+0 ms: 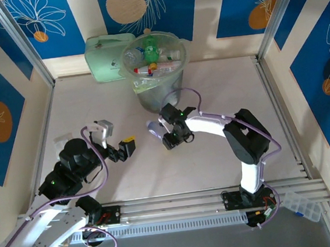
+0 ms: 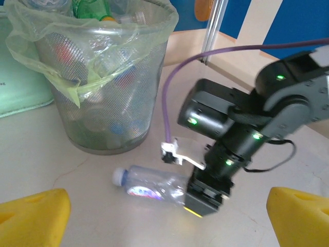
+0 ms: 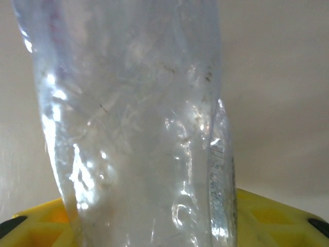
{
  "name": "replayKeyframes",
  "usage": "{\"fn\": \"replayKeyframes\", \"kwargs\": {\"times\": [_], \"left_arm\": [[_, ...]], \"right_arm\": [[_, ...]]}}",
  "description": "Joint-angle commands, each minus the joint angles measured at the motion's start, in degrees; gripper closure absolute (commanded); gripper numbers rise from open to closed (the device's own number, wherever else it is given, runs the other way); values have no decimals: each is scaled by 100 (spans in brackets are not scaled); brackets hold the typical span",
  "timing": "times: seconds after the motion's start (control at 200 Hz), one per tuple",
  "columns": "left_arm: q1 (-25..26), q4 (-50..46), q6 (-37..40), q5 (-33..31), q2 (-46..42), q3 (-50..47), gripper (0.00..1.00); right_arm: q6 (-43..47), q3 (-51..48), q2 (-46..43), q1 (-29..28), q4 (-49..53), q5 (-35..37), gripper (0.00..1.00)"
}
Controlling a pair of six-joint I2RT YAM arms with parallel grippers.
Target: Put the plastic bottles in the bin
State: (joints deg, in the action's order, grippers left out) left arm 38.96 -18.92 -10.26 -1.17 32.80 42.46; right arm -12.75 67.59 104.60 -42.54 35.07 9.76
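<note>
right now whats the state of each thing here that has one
clear bottle, lying on its side, cap on
bin, upright, bag-lined, nearly full of bottles
left gripper, open, empty
right gripper, jaws around the clear bottle's base end, unclear if clamped
green case, closed, left of the bin

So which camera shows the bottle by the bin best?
Left wrist: the clear bottle lying on its side, cap and label visible. Top external shows it small and blurry; right wrist, just its clear wall.
</note>
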Motion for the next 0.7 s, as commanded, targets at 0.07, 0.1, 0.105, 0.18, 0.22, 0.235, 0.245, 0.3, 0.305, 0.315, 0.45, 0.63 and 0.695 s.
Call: {"fn": "replayKeyframes", "kwargs": {"times": [0.07, 0.1, 0.105, 0.18, 0.22, 0.235, 0.245, 0.3, 0.305, 0.315, 0.45, 0.63, 0.695], "left_arm": [[-64, -298, -678, -626, 124, 27, 4], [-66, -467, -1092, -816, 155, 14, 3], [-65, -496, -1162, -837, 160, 7, 3], [-57, -682, -2123, -725, 139, -235, 4], [-61, -656, -2599, -522, 86, -454, 5], [-64, -643, -2740, -444, 72, -538, 5], [-57, -640, -2825, -399, 63, -592, 5], [-58, -568, -3049, -101, 43, -846, 5], [-57, -560, -3055, -71, 43, -863, 6], [-56, -549, -3055, -16, 47, -906, 6], [-59, -571, -2975, 536, 41, -1366, 8], [-46, -547, -3167, 944, -280, -2047, 10], [-32, -609, -3227, 921, -485, -2180, 10]], "right_arm": [[-778, -795, -682, -470, 728, 197, 48], [-809, -875, -759, -542, 769, 197, 47], [-817, -891, -771, -552, 776, 200, 47], [-821, -1005, -900, -672, 881, 228, 42], [-814, -1035, -944, -700, 894, 245, 39], [-815, -1037, -961, -702, 894, 246, 38], [-803, -1044, -970, -703, 889, 241, 38], [-749, -1002, -1001, -703, 873, 191, 34], [-743, -998, -997, -703, 876, 188, 34], [-728, -977, -995, -703, 878, 181, 33], [-514, -581, -845, -694, 954, 208, 27], [-229, -101, -399, -550, 911, 255, 28], [-188, 21, -242, -516, 882, 241, 33]]}}
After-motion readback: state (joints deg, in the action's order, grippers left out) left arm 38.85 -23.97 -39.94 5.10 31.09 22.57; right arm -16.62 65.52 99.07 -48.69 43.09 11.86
